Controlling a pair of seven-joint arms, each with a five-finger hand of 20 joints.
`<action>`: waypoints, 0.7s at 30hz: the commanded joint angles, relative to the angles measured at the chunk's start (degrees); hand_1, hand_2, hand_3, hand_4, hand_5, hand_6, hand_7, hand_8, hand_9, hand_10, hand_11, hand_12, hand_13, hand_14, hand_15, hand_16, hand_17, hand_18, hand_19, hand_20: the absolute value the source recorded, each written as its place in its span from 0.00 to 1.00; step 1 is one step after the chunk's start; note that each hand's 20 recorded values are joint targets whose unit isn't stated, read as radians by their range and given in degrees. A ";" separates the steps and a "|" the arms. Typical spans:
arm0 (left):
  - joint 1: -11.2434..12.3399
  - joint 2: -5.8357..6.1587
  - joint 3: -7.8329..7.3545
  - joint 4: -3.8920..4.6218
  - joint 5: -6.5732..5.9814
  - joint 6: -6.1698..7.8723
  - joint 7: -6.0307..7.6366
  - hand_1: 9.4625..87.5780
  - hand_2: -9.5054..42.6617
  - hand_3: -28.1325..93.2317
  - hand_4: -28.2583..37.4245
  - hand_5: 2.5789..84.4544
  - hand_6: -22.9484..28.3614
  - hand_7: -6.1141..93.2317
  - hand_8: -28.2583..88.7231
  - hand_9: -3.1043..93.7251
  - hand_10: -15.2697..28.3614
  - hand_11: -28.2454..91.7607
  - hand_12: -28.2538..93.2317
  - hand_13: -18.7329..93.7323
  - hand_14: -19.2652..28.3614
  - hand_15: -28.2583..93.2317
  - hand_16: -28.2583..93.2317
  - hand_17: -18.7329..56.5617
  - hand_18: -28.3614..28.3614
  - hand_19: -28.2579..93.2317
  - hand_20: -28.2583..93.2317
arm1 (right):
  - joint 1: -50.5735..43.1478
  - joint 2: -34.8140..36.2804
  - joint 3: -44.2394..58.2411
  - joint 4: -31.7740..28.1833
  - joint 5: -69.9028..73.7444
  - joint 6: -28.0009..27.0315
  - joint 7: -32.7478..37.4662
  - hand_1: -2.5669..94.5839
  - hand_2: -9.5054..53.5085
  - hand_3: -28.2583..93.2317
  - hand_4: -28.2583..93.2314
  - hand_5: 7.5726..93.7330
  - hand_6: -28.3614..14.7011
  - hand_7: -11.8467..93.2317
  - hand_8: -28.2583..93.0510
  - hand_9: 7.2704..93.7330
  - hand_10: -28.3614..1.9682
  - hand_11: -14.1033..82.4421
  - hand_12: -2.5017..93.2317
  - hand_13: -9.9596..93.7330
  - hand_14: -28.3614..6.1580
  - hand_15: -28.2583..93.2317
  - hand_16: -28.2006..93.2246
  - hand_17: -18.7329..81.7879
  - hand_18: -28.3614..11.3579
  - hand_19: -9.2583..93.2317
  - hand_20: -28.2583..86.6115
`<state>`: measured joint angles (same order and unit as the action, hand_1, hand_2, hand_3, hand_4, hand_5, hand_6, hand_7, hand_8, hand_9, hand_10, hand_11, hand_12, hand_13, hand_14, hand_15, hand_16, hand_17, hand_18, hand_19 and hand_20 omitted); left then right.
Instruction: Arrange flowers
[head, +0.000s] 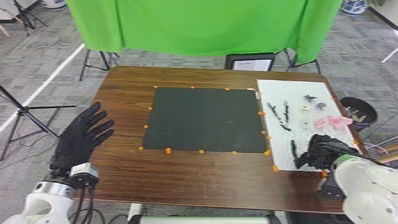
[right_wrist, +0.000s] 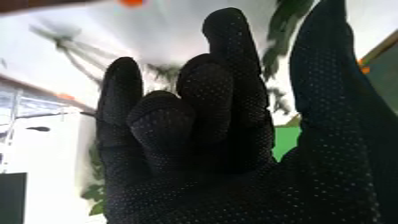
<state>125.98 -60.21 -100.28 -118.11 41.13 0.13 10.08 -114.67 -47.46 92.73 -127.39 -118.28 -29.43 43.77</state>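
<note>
Pink in colour, the flower lay on the white sheet at the table's right side, near its outer edge. Thin dark stems lay farther inward on that sheet, with small grey pieces beside the flower. The pieces appeared to be laid apart so that each could be lifted singly; the pale ground made dark stems easy to pick out.

A separate dark stem lay at the sheet's near end, just beside the right hand. That hand was held low over the sheet, its fingers loosely extended and gripping nothing; in the right wrist view a green stem ran beyond the gap between finger and thumb. The posture was judged suited to a pinch on a stem. Whether glove and stem touched could not be told.

Inward of the sheet lay the black mat, probably reserved for the arrangement. Orange markers edged both, presumably fixing their positions on the brown table.

The left hand was open and empty at the table's left edge, apparently kept aside to leave the right arm room.
</note>
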 joint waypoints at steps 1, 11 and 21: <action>0.26 -0.50 -0.15 -0.15 -0.17 -0.06 -0.59 0.19 0.06 0.81 0.00 0.28 0.52 0.26 0.15 0.26 0.61 0.39 0.38 0.33 0.74 0.50 0.23 0.13 0.88 0.57 0.31 | 0.76 -0.25 -1.78 2.12 -0.34 -1.66 1.61 0.38 0.04 0.19 0.17 0.80 0.66 0.42 0.13 0.80 0.54 0.72 0.44 0.77 0.45 0.88 0.52 0.46 0.19 0.85 0.50; 0.40 -0.61 -0.17 -0.16 -0.17 -0.08 -0.54 0.19 0.07 0.81 0.00 0.28 0.52 0.26 0.15 0.26 0.61 0.39 0.38 0.33 0.74 0.50 0.23 0.13 0.88 0.57 0.31 | 1.88 -0.17 -0.75 1.40 1.71 -3.85 2.55 0.33 0.06 0.19 0.17 0.78 0.64 0.40 0.13 0.78 0.52 0.72 0.45 0.75 0.43 0.88 0.52 0.45 0.18 0.85 0.50; 0.51 -0.55 -0.23 -0.30 -0.13 -0.08 -0.61 0.19 0.07 0.81 0.00 0.28 0.52 0.25 0.15 0.26 0.61 0.39 0.38 0.33 0.74 0.50 0.23 0.13 0.88 0.57 0.32 | 2.96 -0.13 0.73 -0.65 2.30 -3.50 1.76 0.34 0.05 0.26 0.15 0.69 0.60 0.37 0.14 0.70 0.47 0.70 0.43 0.68 0.40 0.86 0.50 0.42 0.17 0.83 0.51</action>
<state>126.00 -60.38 -100.33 -118.10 41.13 0.13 10.01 -112.22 -47.79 93.53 -127.14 -114.63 -34.23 45.69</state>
